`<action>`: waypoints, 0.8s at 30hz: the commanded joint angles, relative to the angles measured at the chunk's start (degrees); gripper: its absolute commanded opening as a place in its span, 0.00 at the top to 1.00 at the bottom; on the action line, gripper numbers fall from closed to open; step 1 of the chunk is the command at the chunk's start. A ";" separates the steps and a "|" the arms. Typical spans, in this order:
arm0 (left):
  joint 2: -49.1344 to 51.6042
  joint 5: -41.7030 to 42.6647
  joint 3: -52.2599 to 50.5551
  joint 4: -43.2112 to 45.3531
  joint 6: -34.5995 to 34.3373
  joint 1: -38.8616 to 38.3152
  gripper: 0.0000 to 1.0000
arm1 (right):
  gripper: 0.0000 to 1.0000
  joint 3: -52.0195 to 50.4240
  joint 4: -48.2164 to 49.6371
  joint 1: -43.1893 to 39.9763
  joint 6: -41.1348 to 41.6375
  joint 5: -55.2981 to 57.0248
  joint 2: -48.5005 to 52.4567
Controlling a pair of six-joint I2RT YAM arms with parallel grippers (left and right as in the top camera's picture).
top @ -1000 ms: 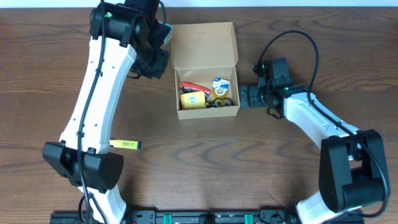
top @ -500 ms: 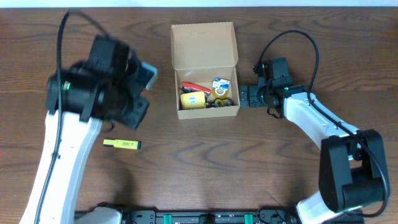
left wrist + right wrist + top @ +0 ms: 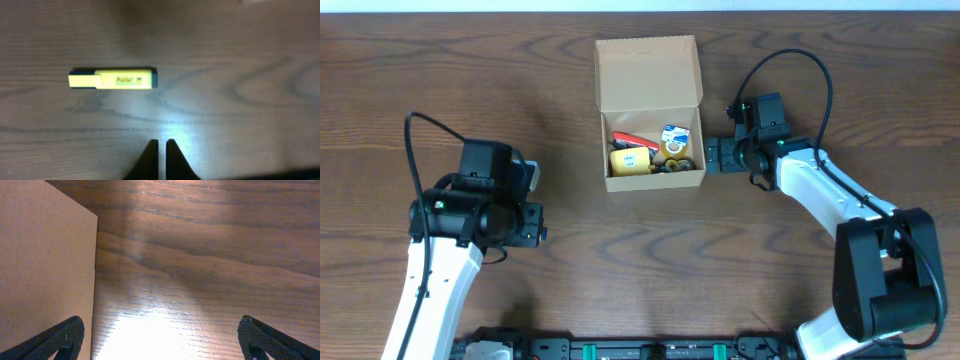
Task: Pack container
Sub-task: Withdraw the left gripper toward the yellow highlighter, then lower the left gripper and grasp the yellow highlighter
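— Dark wood-grain table (image 3: 650, 260). Where's the container (image 3: 650, 70)?
— Far middle, with its flap lid open toward the far edge and small stationery inside.
— How will it handle?
— Light, thin cardboard, I'd judge. It should be stiff at the corners, but the walls would dent under a hard squeeze. Take it low across the short walls, or push the flap by its free edge.
— Fingers?
— Right fingers (image 3: 60, 340) are spread wide just beside its right wall, empty. Left fingers (image 3: 150, 160) are pressed together, holding nothing, near a yellow highlighter (image 3: 112, 79).
— Any writing?
— The box is plain. The highlighter's dark print is too blurred to read.
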 commanded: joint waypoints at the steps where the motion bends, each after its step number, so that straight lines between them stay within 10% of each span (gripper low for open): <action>1: 1.57 -4.46 -1.73 1.40 -10.88 0.50 0.91 | 0.01 -0.11 -0.07 -0.15 -0.83 0.07 0.52; 24: 24.11 -10.56 -2.64 13.11 -72.54 2.75 0.83 | 0.01 -0.11 -0.07 -0.15 -0.83 0.04 0.52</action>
